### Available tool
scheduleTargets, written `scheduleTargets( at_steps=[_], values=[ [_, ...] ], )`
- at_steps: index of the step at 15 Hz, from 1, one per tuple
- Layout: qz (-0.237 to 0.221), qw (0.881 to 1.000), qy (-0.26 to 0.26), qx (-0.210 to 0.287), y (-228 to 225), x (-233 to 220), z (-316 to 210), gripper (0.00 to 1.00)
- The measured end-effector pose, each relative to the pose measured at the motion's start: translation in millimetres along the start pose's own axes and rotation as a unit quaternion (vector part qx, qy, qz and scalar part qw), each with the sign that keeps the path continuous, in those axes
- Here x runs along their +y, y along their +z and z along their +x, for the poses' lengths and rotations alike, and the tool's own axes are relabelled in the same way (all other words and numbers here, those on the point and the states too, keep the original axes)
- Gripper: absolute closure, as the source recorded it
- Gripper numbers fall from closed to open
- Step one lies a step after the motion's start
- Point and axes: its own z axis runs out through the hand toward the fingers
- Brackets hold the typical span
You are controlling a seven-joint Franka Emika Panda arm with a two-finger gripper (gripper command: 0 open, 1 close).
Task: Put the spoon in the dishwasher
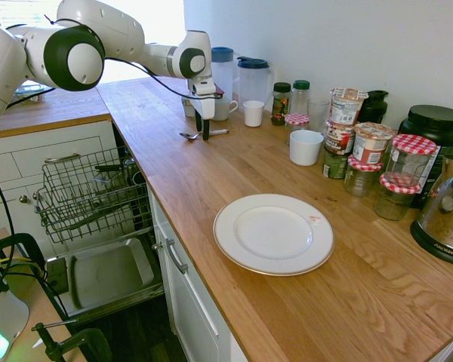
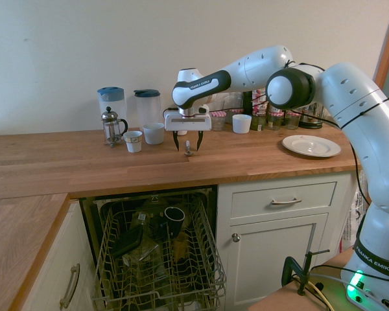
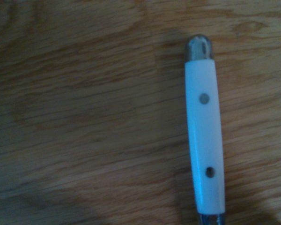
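Spoon [image 1: 200, 135] lies flat on the wooden bench [image 1: 287, 173], well back from the front edge, its bowl toward the dishwasher side and its whitish handle partly hidden behind the fingers in the first exterior view. The gripper [image 2: 188, 144] hangs straight down over it, fingers spread wide with one on each side of the spoon, tips close to the wood; whether they touch it cannot be made out. From the second exterior view the spoon [image 2: 188, 151] shows only as a small glint between the fingers. The wrist view alone gives the handle [image 3: 204, 140] clearly: white, with two rivets and a metal end cap, its lower part cut off by the picture's edge, the bowl out of sight. The dishwasher [image 2: 157, 259] stands open below the bench, its wire rack pulled out; a dark cup [image 2: 174, 219] and other dim items sit in it in the second exterior view. The first exterior view shows the dropped door [image 1: 106, 273], cut off in the other.
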Motion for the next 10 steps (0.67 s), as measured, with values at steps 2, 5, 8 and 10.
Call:
scheduleTargets(
  at_steps=[2, 5, 8, 10],
  values=[
    [0.0, 1.0, -0.003, -0.003, 0.1, 0.0, -0.5, 1.0],
    [0.0, 1.0, -0.006, -0.008, 0.6, 0.0, -1.2, 1.0],
    [0.0, 1.0, -0.007, -0.012, 0.7, 0.1, 0.9, 1.0],
    [0.001, 1.0, -0.006, -0.013, 1.2, 0.2, 2.4, 1.0]
  ],
)
